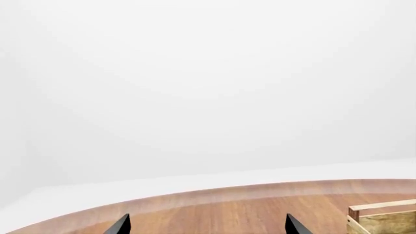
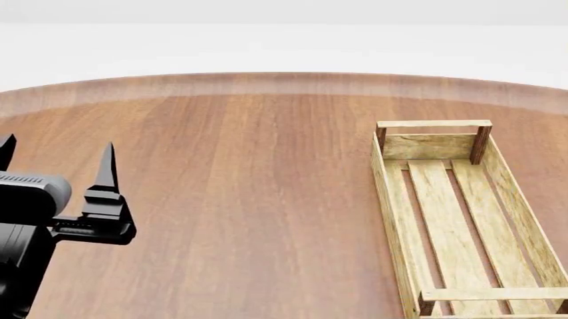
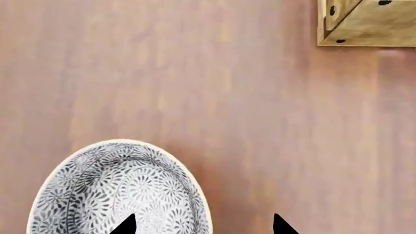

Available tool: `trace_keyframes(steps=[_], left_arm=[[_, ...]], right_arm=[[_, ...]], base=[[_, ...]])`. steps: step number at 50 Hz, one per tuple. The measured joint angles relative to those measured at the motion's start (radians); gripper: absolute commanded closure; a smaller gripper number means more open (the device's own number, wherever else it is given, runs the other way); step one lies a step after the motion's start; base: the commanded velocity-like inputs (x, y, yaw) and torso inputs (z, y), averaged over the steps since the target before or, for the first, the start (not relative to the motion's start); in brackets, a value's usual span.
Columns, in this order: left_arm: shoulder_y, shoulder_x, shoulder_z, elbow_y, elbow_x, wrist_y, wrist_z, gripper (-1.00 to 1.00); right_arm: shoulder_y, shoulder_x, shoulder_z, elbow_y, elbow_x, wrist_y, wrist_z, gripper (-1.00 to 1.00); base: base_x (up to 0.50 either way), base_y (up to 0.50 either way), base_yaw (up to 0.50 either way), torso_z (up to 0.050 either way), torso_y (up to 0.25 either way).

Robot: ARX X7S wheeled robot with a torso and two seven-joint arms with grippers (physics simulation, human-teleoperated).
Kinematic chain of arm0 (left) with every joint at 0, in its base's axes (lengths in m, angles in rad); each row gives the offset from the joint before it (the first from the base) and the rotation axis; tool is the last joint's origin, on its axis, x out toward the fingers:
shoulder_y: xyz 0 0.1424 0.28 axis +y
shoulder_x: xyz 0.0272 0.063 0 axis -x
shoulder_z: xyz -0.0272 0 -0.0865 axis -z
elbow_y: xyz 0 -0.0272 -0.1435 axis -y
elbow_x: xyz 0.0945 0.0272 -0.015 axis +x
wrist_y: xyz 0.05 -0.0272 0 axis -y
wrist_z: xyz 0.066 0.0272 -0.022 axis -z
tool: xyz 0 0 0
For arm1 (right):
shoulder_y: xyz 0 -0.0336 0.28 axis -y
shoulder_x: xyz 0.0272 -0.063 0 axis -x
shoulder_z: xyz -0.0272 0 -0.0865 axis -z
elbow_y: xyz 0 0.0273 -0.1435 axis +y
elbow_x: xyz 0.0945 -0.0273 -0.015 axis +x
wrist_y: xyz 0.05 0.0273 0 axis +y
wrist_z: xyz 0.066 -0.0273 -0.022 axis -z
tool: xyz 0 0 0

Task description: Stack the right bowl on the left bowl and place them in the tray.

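**Bowl under right gripper, tray waiting empty**

Largest first: a round wooden table [image 2: 231, 212] fills the head view, w/ plain white surroundings beyond its curved edge. On its right side sits the tray [image 2: 395, 219], a long light-wood crate w/ slatted bottom, low plank sides and corner posts. Nothing lies in it, so the placing step is prob. not yet done.

Next in size: one bowl [image 3: 104, 195], patterned grey-and-white w/ a pale rim, upright on the table. It shows only in the right wrist view, near a corner of the tray but apart from it. Whether it is the left or right bowl cannot be told; the second bowl is not in any view.

Right gripper [image 3: 202, 225]: only two dark fingertips show, spread wide, nothing between them. One tip overlaps the bowl's inside, the other sits outside the rim, which looks like lining up to pinch the rim. Contact cannot be told.

Left gripper [image 2: 55, 169]: fingers parted, empty, raised over bare table at the left, well apart from the tray, prob. just parked clear.
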Motion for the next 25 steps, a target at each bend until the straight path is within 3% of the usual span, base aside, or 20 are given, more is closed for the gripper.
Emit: trace_keyframes(steps=[19,20,25], left_arm=[[-0.003,-0.005,0.006,0.000,-0.005,0.001,-0.006,-1.00],[-0.004,-0.005,0.006,0.000,-0.005,0.001,-0.006,-1.00],[-0.004,-0.007,0.007,0.000,-0.007,0.001,-0.008,-1.00]], right_arm=[[-0.009,-0.010,-0.048,0.057,-0.052,-0.043,-0.074,-1.00],[-0.009,-0.010,-0.049,0.059,-0.053,-0.044,-0.076,1.00],[-0.010,-0.010,-0.058,0.063,-0.061,-0.052,-0.088,1.00]], base=[[0.00,0.00,0.00,0.000,0.000],[0.00,0.00,0.00,0.000,0.000],[0.00,0.00,0.00,0.000,0.000]])
